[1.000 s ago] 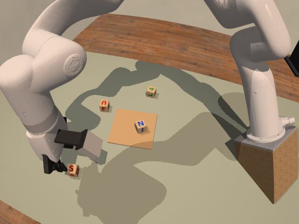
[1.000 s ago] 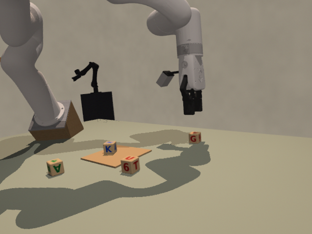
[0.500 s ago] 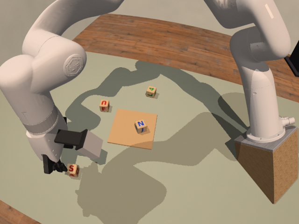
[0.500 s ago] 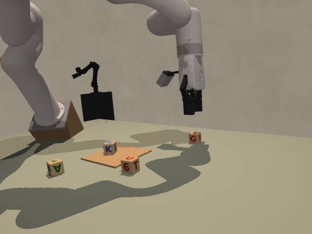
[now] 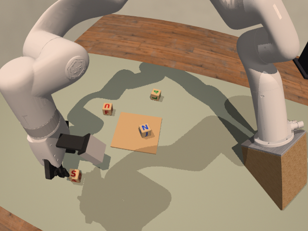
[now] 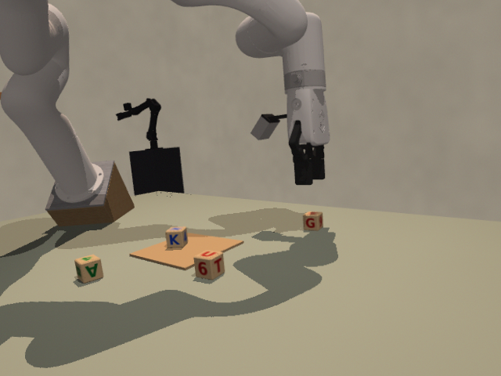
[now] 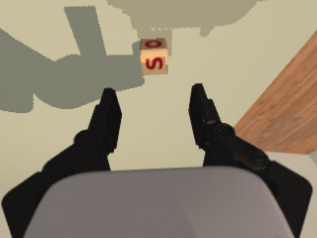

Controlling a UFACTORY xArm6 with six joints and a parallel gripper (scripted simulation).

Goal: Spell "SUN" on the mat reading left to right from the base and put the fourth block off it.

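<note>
The S block [image 5: 75, 174] [image 6: 312, 221] [image 7: 154, 59] lies on the table far from the mat, with a red S on top. My gripper [image 5: 58, 172] [image 6: 308, 174] [image 7: 154, 99] hangs well above it, partly open and empty. In the wrist view the block lies ahead of the fingertips. The orange mat [image 5: 124, 134] [image 6: 214, 244] lies flat. The N block [image 5: 144, 130] [image 6: 175, 236] sits on it, blue N up. The U block [image 5: 107, 108] [image 6: 208, 264] stands off the mat near one corner. The green-lettered block [image 5: 155, 94] [image 6: 88, 268] lies off the mat.
The arm's base stands on a wooden pedestal [image 5: 275, 164] [image 6: 88, 202] beside the mat. The round table ends at a wooden floor [image 5: 161, 42] [image 7: 282, 119] close to the S block. A black stand [image 6: 156, 170] is behind the table.
</note>
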